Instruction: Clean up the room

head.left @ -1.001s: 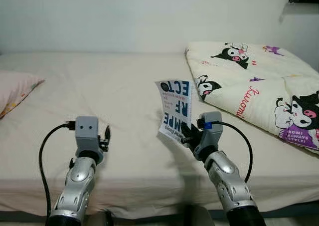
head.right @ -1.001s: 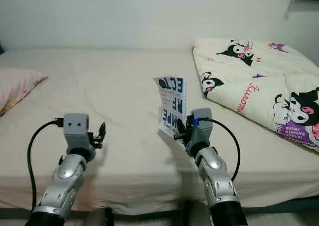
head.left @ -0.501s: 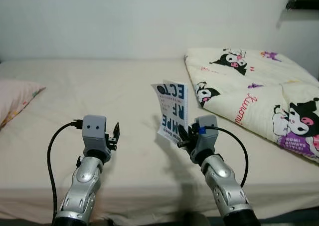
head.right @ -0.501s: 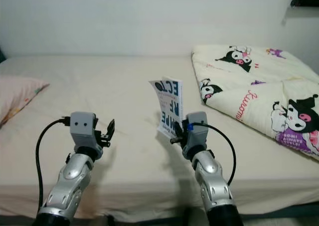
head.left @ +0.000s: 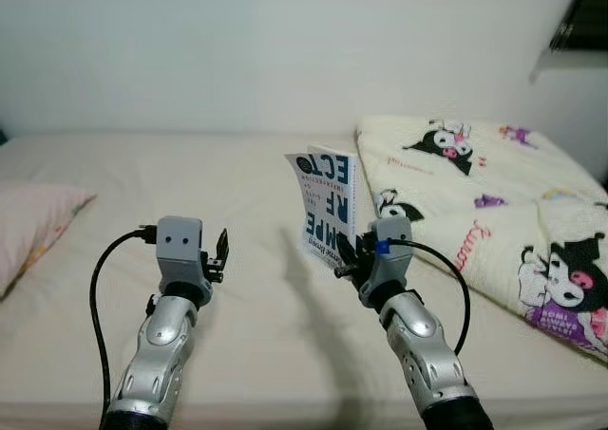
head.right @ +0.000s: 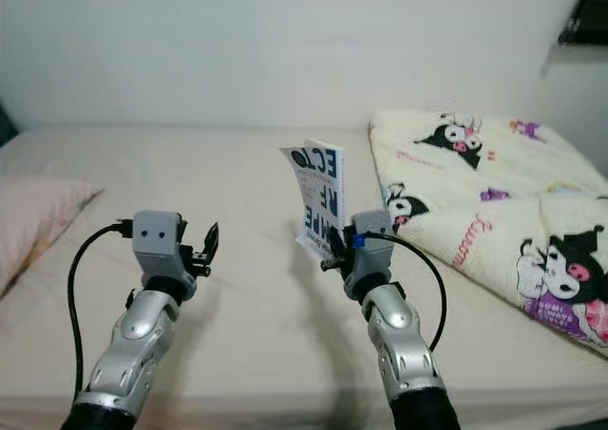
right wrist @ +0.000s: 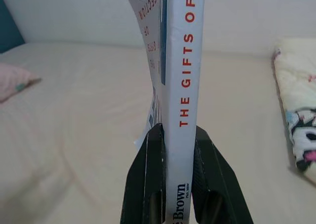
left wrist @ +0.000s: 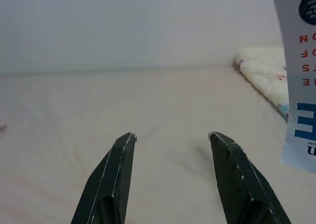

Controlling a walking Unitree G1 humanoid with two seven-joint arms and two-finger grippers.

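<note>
A white paperback book (head.left: 327, 202) with blue lettering stands upright in the air above the cream bed (head.left: 256, 288). My right gripper (head.left: 348, 259) is shut on its lower edge; in the right wrist view both fingers (right wrist: 148, 179) clamp the spine of the book (right wrist: 183, 85), which reads "THE GIFTS OF". My left gripper (head.left: 222, 252) hovers over the bed to the book's left, open with nothing between its fingers (left wrist: 116, 177). The book's cover (left wrist: 300, 80) shows at the edge of the left wrist view.
A folded cream comforter (head.left: 484, 202) with cartoon prints covers the bed's right side. A pink pillow (head.left: 33, 231) lies at the left edge. A pale wall (head.left: 285, 50) runs behind the bed, and a dark object (head.left: 584, 17) hangs at the upper right.
The whole view has tilted up and shifted, so the camera moved. Both arms have risen; the right gripper carries the book higher, and the left gripper stays open.
</note>
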